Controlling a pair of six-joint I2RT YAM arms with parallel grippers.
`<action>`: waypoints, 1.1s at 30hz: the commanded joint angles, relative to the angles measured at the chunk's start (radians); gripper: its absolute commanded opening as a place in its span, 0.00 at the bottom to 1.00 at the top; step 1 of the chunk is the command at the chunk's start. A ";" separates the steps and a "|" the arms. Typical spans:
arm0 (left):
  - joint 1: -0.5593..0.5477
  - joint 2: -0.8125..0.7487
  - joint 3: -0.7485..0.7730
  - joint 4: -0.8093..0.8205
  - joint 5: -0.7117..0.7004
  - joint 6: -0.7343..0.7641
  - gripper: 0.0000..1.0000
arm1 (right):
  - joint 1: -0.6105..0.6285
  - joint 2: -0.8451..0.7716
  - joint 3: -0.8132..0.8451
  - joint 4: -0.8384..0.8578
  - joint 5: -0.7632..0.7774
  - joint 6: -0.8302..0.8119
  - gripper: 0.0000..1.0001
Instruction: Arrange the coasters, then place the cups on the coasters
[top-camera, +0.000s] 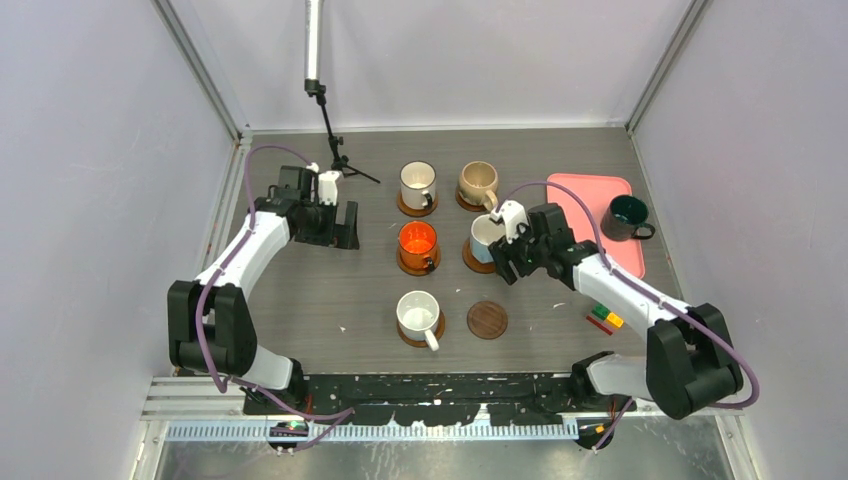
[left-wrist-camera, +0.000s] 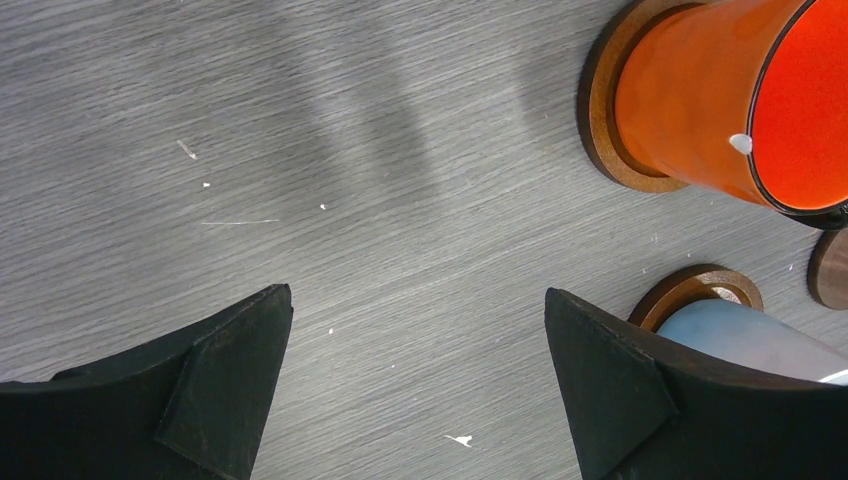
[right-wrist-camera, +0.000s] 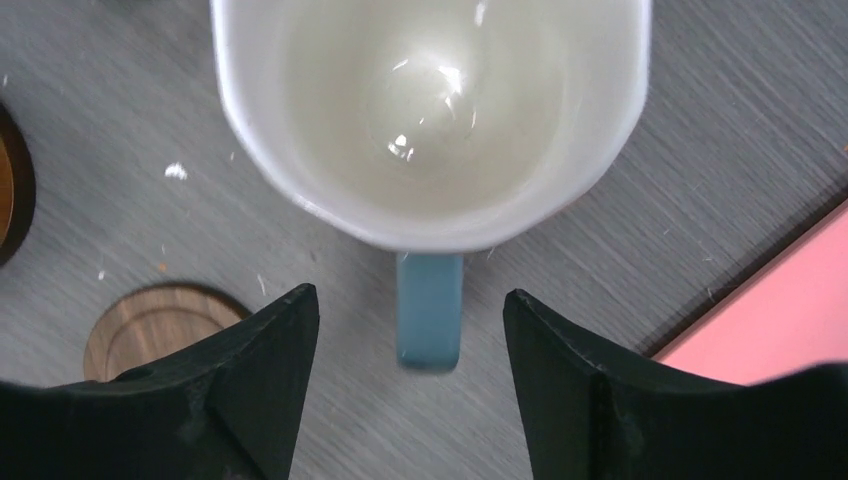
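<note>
Top view, lower centre: near white mug stands upright on a rimmed coaster, handle pointing lower right. Just to its right the flat dark coaster lies bare on the table. Toy bricks sit lower right, beside the right arm.

Middle row: orange mug upright on a rimmed coaster, handle lower right. Light blue mug is right of it, upright on a rimmed coaster, handle aimed lower right at the right gripper. In the right wrist view the mug's white mouth fills the top. The blue handle runs straight down the frame into the gap, with the jaws spread on either side, touching nothing and gripping nothing.

Left gripper is left of the orange mug, jaws wide apart over bare table, holding nothing.

Far row: far white mug on a rimmed coaster, handle right. Beige mug on a rimmed coaster, handle lower right. Dark green mug stands upright on the pink tray at upper right, handle lower right. A black camera stand is at top centre-left.
</note>
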 joint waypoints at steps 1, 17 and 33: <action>-0.001 -0.006 0.034 0.000 0.009 0.010 1.00 | 0.005 -0.087 0.081 -0.198 -0.032 -0.050 0.76; -0.001 -0.013 0.038 0.019 0.032 0.001 1.00 | -0.249 0.031 0.558 -0.803 -0.116 -0.258 0.78; -0.002 0.005 0.064 0.002 0.055 0.003 1.00 | -0.830 0.335 0.988 -1.097 -0.278 -0.756 0.82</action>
